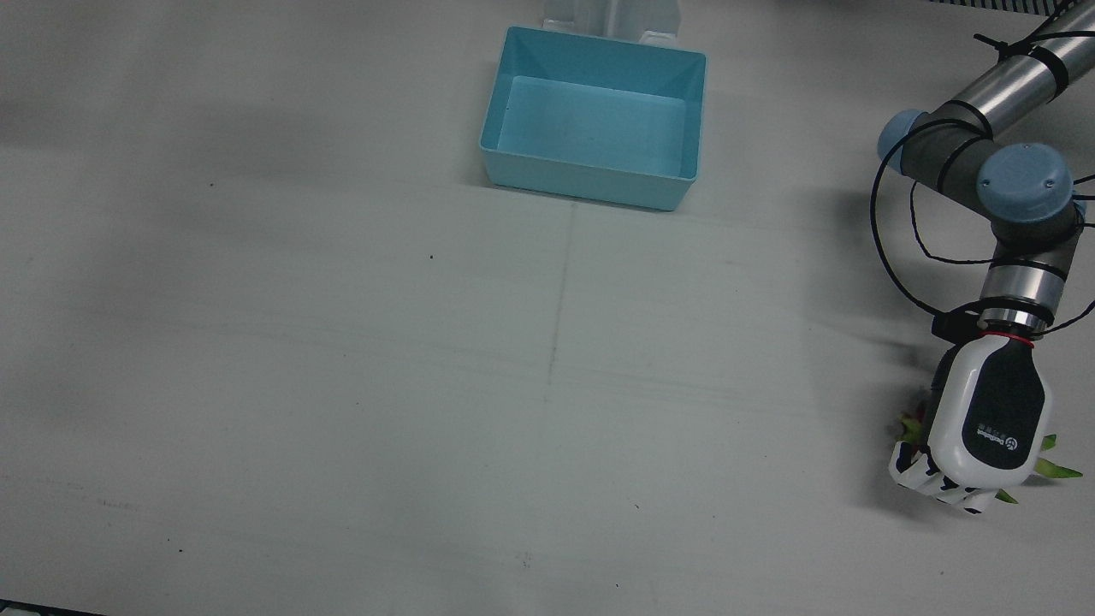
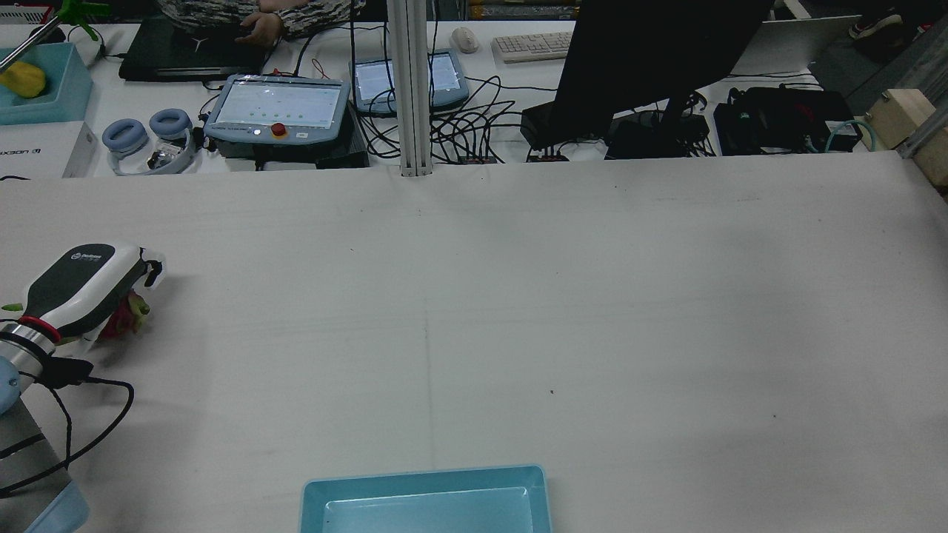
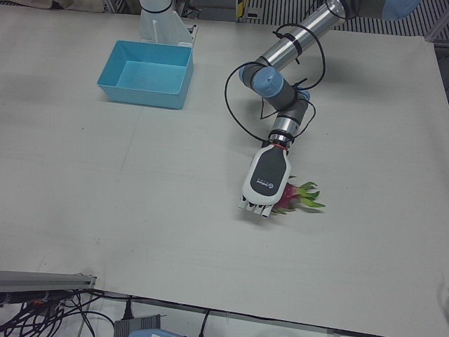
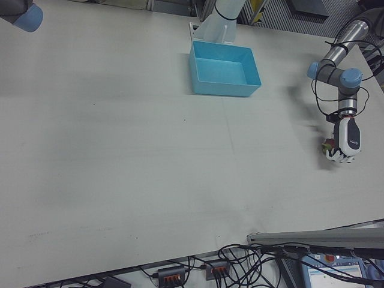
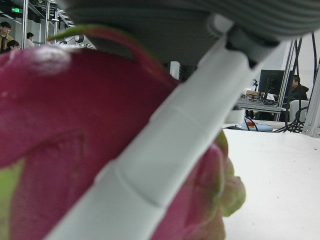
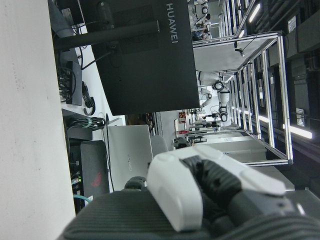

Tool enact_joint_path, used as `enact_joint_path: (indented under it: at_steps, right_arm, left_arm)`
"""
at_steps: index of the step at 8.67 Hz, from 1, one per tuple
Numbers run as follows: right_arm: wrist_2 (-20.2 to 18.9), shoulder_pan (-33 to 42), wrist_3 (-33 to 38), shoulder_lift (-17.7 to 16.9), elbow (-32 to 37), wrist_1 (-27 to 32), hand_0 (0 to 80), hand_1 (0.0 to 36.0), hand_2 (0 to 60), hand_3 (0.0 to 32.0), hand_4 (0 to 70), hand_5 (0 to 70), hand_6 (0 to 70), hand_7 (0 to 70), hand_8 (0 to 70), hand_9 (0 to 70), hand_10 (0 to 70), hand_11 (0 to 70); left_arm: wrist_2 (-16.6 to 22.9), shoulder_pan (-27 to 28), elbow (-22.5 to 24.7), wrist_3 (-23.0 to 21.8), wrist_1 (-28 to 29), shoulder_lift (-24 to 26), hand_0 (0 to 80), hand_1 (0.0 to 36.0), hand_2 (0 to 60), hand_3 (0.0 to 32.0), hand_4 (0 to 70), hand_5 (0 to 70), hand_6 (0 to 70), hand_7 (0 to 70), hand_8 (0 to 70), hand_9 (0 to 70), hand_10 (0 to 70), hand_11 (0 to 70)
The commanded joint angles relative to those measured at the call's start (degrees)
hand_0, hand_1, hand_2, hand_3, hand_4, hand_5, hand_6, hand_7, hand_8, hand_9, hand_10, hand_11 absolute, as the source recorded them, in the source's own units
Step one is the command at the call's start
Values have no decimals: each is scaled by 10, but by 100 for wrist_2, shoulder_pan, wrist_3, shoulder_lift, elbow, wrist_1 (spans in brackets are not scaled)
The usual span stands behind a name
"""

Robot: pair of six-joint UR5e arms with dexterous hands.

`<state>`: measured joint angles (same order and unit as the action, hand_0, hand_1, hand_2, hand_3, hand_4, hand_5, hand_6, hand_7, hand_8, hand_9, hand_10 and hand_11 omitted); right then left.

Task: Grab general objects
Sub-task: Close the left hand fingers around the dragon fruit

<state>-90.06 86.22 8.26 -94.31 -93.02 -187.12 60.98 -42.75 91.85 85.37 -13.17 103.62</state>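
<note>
1. Left-front view shows the dragon fruit (image 3: pixel 296 197) best: a magenta-pink skin with green, pointed scales that fan out from one end.
2. Its long axis lies roughly flat along the table (image 3: pixel 140 210), and the green tips point away from the left hand (image 3: pixel 265 181), toward that view's right.
3. It lies well in from the table's edges on the robot's left side, well apart from the blue bin (image 1: pixel 594 117) at the middle of the robot's side.
4. The left hand covers the fruit from above, palm down, with its fingers (image 1: pixel 920 473) curled around the pink body; a white finger (image 5: pixel 165 150) lies pressed across the skin in the left hand view.
5. The right hand (image 6: pixel 210 195) shows only in its own camera; whether its fingers are fully closed cannot be told, and nothing is seen in them.
</note>
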Motion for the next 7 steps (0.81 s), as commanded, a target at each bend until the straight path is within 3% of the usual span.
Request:
enact_joint_path:
  at_steps: [1, 2, 3, 4, 5, 6, 7]
  right_arm:
    - [-3, 0, 0, 0, 3, 0, 0, 0, 0, 0, 0, 0, 0, 0, 0, 0, 0, 0]
    - [-3, 0, 0, 0, -6, 0, 0, 0, 0, 0, 0, 0, 0, 0, 0, 0, 0, 0]
    - [-3, 0, 0, 0, -6, 0, 0, 0, 0, 0, 0, 0, 0, 0, 0, 0, 0, 0]
    - [-3, 0, 0, 0, 3, 0, 0, 0, 0, 0, 0, 0, 0, 0, 0, 0, 0, 0]
    - [-3, 0, 0, 0, 3, 0, 0, 0, 0, 0, 0, 0, 0, 0, 0, 0, 0, 0]
    - [-3, 0, 0, 0, -6, 0, 0, 0, 0, 0, 0, 0, 0, 0, 0, 0, 0, 0]
    - [-3, 0, 0, 0, 3, 0, 0, 0, 0, 0, 0, 0, 0, 0, 0, 0, 0, 0]
  left_arm:
    - [2, -58, 322, -20, -2, -34, 800, 360, 600, 0, 358, 700, 700, 700, 700, 700, 700, 700]
    - [2, -67, 551, -21, -115, -69, 800, 360, 600, 0, 433, 700, 700, 700, 700, 700, 700, 700]
    - [19, -76, 727, -47, -238, -70, 800, 360, 600, 0, 637, 700, 700, 700, 700, 700, 700, 700]
    - [80, -67, 998, -56, -456, -70, 800, 360, 600, 0, 700, 700, 700, 700, 700, 700, 700, 700]
    - [255, -58, 1314, -56, -754, -35, 800, 360, 600, 0, 700, 700, 700, 700, 700, 700, 700, 700]
    - [683, -67, 1570, -73, -958, 0, 800, 360, 600, 0, 700, 700, 700, 700, 700, 700, 700, 700]
    - [1244, -110, 1694, -447, -1142, 9, 800, 360, 600, 0, 700, 700, 700, 700, 700, 700, 700, 700]
